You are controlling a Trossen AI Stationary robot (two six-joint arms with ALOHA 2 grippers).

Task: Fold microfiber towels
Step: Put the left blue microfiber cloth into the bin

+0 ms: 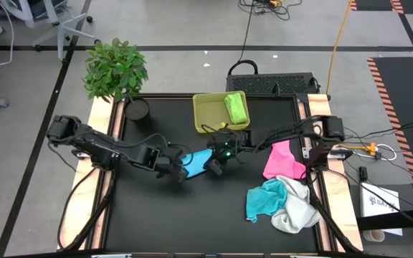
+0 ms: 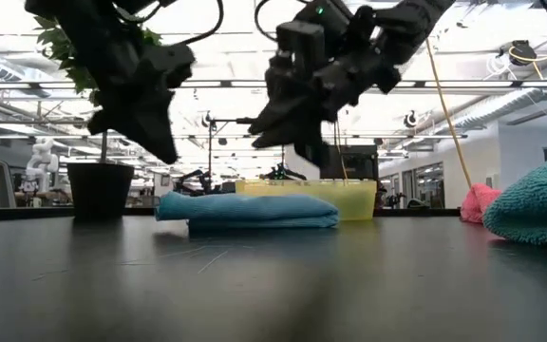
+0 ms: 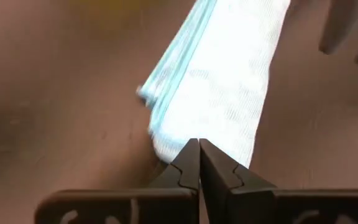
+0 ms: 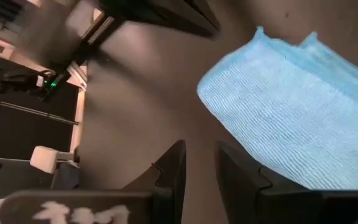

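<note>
The light blue towel point(image 1: 198, 163) is seen folded into a flat stack near the middle of the tabletop point(image 1: 163, 222), at about 6 o'clock from the yellow-green tray point(image 1: 210, 115), in which a lime green towel point(image 1: 236, 107) is already laid. The left pincer point(image 3: 199, 149) is held with its fingers pressed together and empty, just over the blue towel's 9 o'clock end; the right pincer point(image 4: 199, 163) is held with a narrow gap between its fingers, nothing clamped in it, just above the 3 o'clock end. In the low view both are shown lifted clear of the cloth. Several risks can be judged from this. If either pincer is lowered or swept sideways, an upper layer could be snagged and the fold dragged open, since the soft pile is easily caught. If the stack is to be carried to the tray, only the top layers might be pinched, so that the lower ones hang loose and unfold in transit. Because the two arms are crowded over one small towel, contact between them could be caused by any inward move. The pink towel point(image 1: 279, 159) at 3 o'clock, and the teal towel point(image 1: 269, 197) and white towel point(image 1: 296, 211) heaped together at 4 o'clock, remain unfolded; two could be lifted at once from that tangled heap.
</note>
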